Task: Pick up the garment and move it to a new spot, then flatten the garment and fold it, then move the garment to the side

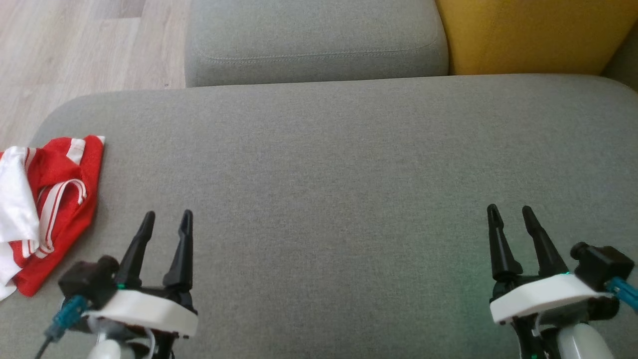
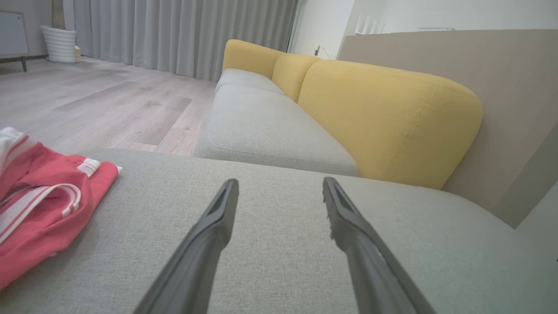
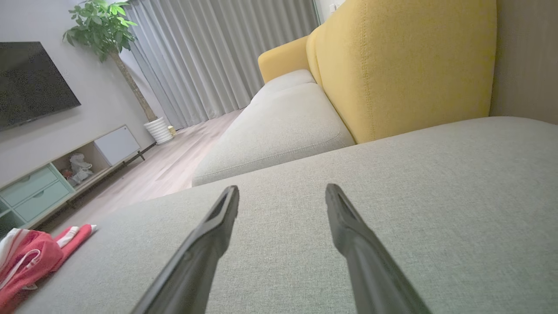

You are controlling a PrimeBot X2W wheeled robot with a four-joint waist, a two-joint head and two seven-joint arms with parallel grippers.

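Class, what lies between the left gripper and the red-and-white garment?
In the head view, only bare grey cushion lies between the left gripper and the garment.

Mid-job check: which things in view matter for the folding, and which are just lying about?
For the job: red and white garment, bunched at the left edge of the grey seat; left hand, open; right hand, open.
Just there: yellow backrest; potted plant; television; curtains; wooden floor.
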